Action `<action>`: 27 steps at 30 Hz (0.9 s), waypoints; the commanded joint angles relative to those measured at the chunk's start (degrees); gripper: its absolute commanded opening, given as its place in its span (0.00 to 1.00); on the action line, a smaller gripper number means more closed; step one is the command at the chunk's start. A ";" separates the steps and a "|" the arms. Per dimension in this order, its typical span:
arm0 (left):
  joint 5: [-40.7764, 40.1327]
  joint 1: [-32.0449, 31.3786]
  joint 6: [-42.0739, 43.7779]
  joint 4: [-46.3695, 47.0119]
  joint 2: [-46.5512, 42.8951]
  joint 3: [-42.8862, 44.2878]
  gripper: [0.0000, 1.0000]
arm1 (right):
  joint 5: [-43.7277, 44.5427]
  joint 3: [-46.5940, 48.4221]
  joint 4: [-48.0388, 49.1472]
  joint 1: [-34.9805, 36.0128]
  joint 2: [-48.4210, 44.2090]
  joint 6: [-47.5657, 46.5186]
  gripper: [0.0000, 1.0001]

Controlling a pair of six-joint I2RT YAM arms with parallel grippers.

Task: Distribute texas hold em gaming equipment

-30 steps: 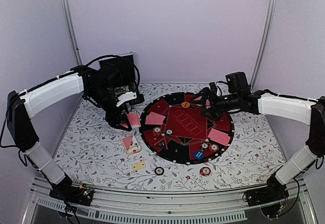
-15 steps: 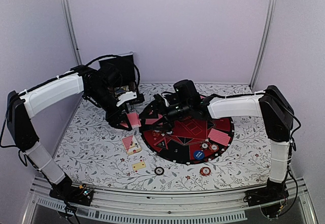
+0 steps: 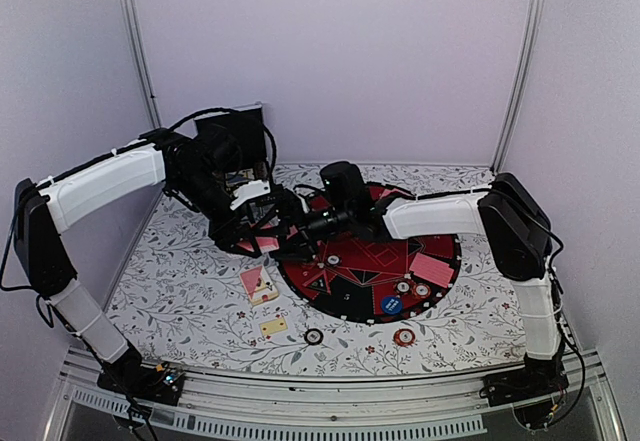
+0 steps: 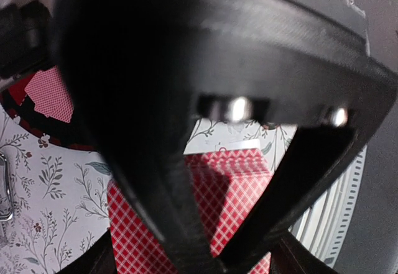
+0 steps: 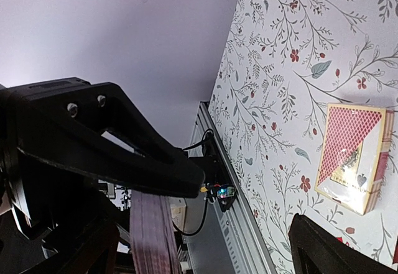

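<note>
Item 1. Left gripper (image 3: 250, 231): fingers are closing on a deck of pink-red-backed playing cards (image 4: 231, 190), pinching it above the floral-print table (image 3: 180, 291), just off the left rim of the big round black-and-red mat (image 3: 350, 306). In the right wrist view the deck is showing edge-on.

Item 2. Right gripper (image 3: 290, 224): arm is stretching leftward across the mat, with the fingers standing spread wide and holding nothing. It is sitting just beside the left gripper and the deck; whether it is touching the cards cannot be told.

Item 3. Single pink-red-backed card (image 3: 432, 268): lying flat on the right part of the mat.

Item 4. Two small white-striped poker chips (image 3: 412, 288): resting side by side near the mat's front edge, next to a blue round chip (image 3: 391, 304).

Item 5. Orange-red round poker chip (image 3: 404, 337): lying on the table in front of the mat; a dark white-edged round chip (image 3: 314, 336) is lying to its left, apart from it.

Item 6. Cream card box with a red diamond-pattern triangle (image 5: 353, 157): lying flat on the table, near the mat's front-left rim.

Item 7. Black case (image 3: 232, 136): standing behind the left arm at the table's far edge.
</note>
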 commanded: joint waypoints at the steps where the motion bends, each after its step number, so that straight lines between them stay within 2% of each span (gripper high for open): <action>1: 1.16 -1.06 -0.31 1.09 -0.64 0.36 0.00 | -1.40 4.40 2.71 0.89 3.40 1.59 0.99; 10: 0.88 -1.23 -0.27 1.00 -0.63 0.80 0.00 | -2.46 9.11 3.61 1.51 7.83 3.36 0.99; 15: 0.75 -1.24 -0.23 0.91 -0.72 0.80 0.00 | -3.20 9.78 3.77 1.50 9.00 4.00 0.92; 27: 0.47 -1.25 0.16 0.75 -1.08 0.80 0.00 | -4.37 4.26 4.30 -1.21 6.71 3.66 0.66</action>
